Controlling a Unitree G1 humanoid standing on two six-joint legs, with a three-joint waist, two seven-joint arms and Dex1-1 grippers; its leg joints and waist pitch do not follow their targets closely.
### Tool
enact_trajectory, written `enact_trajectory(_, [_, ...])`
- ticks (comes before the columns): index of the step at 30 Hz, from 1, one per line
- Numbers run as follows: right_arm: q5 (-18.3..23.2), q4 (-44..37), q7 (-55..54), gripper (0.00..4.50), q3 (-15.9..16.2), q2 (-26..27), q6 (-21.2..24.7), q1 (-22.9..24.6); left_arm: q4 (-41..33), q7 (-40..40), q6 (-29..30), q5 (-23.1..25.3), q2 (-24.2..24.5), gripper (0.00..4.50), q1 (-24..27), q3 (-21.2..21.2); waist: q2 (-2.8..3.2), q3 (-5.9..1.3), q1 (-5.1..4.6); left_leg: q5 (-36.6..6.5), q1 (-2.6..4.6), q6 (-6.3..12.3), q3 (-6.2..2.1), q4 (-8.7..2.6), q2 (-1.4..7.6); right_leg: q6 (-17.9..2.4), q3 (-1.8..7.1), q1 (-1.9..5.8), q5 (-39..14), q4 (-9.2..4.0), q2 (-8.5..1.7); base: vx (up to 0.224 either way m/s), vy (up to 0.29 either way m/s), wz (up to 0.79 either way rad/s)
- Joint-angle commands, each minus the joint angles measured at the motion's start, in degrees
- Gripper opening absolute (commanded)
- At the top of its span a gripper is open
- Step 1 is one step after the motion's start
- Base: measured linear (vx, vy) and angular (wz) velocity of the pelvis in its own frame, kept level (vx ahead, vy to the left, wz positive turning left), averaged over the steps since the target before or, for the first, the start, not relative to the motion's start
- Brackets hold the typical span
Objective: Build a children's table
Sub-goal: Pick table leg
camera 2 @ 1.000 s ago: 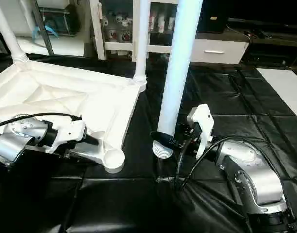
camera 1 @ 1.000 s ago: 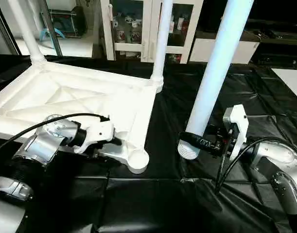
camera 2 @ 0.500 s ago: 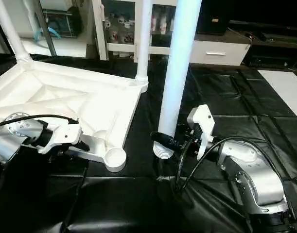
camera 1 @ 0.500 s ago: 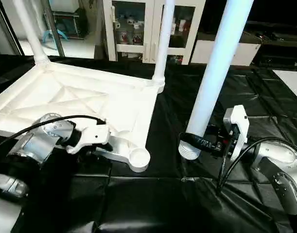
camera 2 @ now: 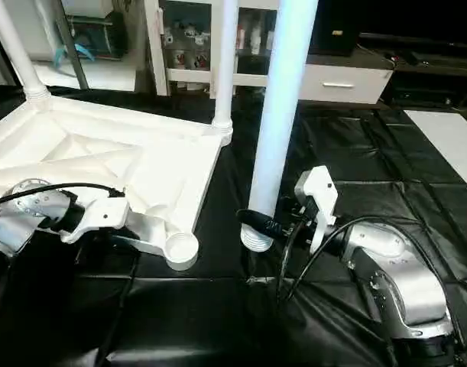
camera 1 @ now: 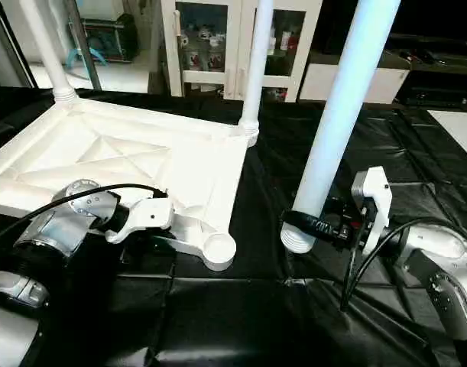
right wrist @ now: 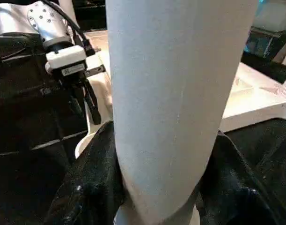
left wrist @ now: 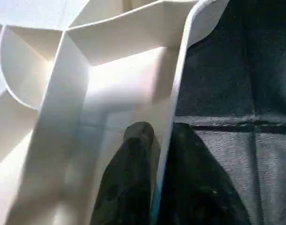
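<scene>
white table top (camera 1: 126, 164) lies ribs-up on the black cloth (camera 1: 256, 313), two legs already standing in its far corners. right gripper (camera 1: 319, 225) clamps a third leg (camera 1: 332, 130) upright just beside it; left gripper (left wrist: 157, 140) pinches the top's near rim.

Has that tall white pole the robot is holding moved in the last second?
No. The leg in the right gripper stays upright, same spot against the tabletop.

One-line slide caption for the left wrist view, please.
Left end effector pinches the tabletop's rim, one finger inside the ribbed underside, the other outside over the black cloth.
</scene>
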Motion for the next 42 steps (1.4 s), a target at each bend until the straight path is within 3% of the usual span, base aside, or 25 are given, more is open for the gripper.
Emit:
enact_trajectory(1, [-0.47,-1.07,-2.48,1.85,-0.2,1.23,-0.54,0.19,-6.8,1.03,6.59,-3.86,-2.59,0.45,2.93,1.5,0.91,-3.38,-0.17,-16.71,2.37,-4.46,-2.17,-5.31,4.39,-13.89,2.19,0.96,-3.48,-3.76,-3.9,0.0,0.0,0.0])
enact_trajectory(4, [-1.8,-0.04,-5.33,1.85,-0.15,2.61,-0.62,0.09,-9.44,1.96,8.07,-3.94,-3.54,0.38,5.83,0.8,0.93,-3.57,-0.21,-13.96,2.26,-3.15,-1.99,-5.06,4.35,-14.7,2.1,1.09,0.0,-3.53,-3.81,0.0,0.0,0.0])
enact_trajectory(6, [-2.21,0.42,-6.5,1.85,-0.13,3.18,-0.41,0.06,-10.85,2.46,9.03,-3.53,-3.86,0.22,7.43,0.28,0.86,-3.48,-0.21,-13.88,2.15,-2.49,-1.91,-5.01,4.2,-14.33,2.14,1.17,-1.0,-3.68,-3.79,0.0,0.0,0.0])
enact_trajectory(10, [-3.07,1.75,-12.0,1.85,-0.95,5.79,1.54,-1.08,-16.57,9.98,17.76,-3.35,-7.42,0.06,10.64,2.01,0.83,-3.09,-0.46,-16.82,2.26,-2.85,-2.02,-5.29,4.32,-12.72,2.42,0.93,-9.3,-4.55,-3.99,0.0,0.0,0.0])
enact_trajectory(13, [-3.17,2.12,-13.21,1.85,-1.09,6.57,1.97,-1.38,-18.53,13.28,20.09,-3.52,-9.42,0.0,11.44,3.24,0.74,-3.01,-0.61,-18.13,2.19,-3.13,-2.16,-5.29,4.16,-10.76,2.47,0.82,-14.31,-5.15,-3.99,0.0,0.0,0.0])
enact_trajectory(15, [-3.45,2.33,-13.96,1.85,-1.08,6.95,2.31,-1.48,-19.78,16.59,21.86,-2.49,-10.95,0.0,11.9,4.08,0.4,-3.01,-0.68,-17.4,2.07,-2.8,-2.1,-5.29,4.25,-10.35,2.51,0.85,-14.12,-5.19,-3.94,0.0,0.0,0.0])
enact_trajectory(23, [-4.16,4.05,-17.42,1.85,-2.05,7.49,3.46,-2.91,-24.45,27.73,30.8,4.14,-14.83,0.0,13.31,3.07,0.53,-3.26,-2.01,-13.26,1.43,-0.43,-2.19,-5.0,3.94,-10.07,2.3,1.21,-10.9,-5.15,-3.56,0.0,0.0,0.0])
enact_trajectory(28, [-3.85,3.71,-16.02,1.85,-1.63,6.39,3.34,-2.97,-25.92,24.33,25.37,2.96,-14.39,0.0,13.62,0.95,0.69,-3.3,-2.21,-13.19,1.46,0.67,-2.13,-4.84,3.85,-10.42,2.29,1.12,-10.14,-5.31,-3.43,0.0,0.0,0.0])
enact_trajectory(31, [-2.15,2.61,-12.59,1.85,-1.19,5.28,3.77,-3.01,-27.38,22.03,23.21,1.83,-14.38,0.0,14.31,0.77,0.9,-3.53,-2.22,-11.7,1.54,1.19,-2.07,-4.76,4.02,-11.11,2.23,1.34,-6.57,-4.92,-3.4,0.0,0.0,0.0])
enact_trajectory(32, [-1.25,2.13,-10.51,1.85,-0.8,4.63,3.98,-3.34,-27.81,21.74,23.48,1.12,-14.73,0.53,14.29,1.04,0.84,-3.52,-2.25,-10.71,1.64,1.58,-1.95,-4.71,4.04,-11.68,2.18,1.24,-4.62,-4.79,-3.27,0.0,0.0,0.0])
enact_trajectory(35, [0.17,2.54,-8.62,1.85,-0.52,4.35,4.96,-4.54,-27.75,21.77,22.72,0.67,-14.86,0.86,13.89,0.98,0.85,-3.59,-2.07,-9.24,1.55,2.9,-1.84,-4.49,3.97,-12.89,2.11,1.42,-2.73,-4.6,-3.39,0.0,0.0,0.0])
enact_trajectory(40, [1.28,5.18,-4.36,1.85,0.36,3.61,5.0,-6.65,-23.7,22.19,17.18,1.95,-14.34,0.86,12.25,0.23,0.81,-3.59,-1.52,-10.06,1.85,2.47,-1.78,-4.48,4.14,-12.89,2.11,1.22,-3.84,-4.7,-3.36,0.0,0.0,0.0])
enact_trajectory(42, [1.31,6.96,-1.63,1.85,1.13,2.98,4.43,-7.84,-21.12,20.87,15.18,1.95,-13.87,0.62,11.16,0.33,0.65,-3.58,-1.32,-9.84,1.9,1.84,-1.78,-4.56,4.12,-12.74,2.05,1.3,-3.33,-4.58,-3.36,0.0,0.0,0.0])
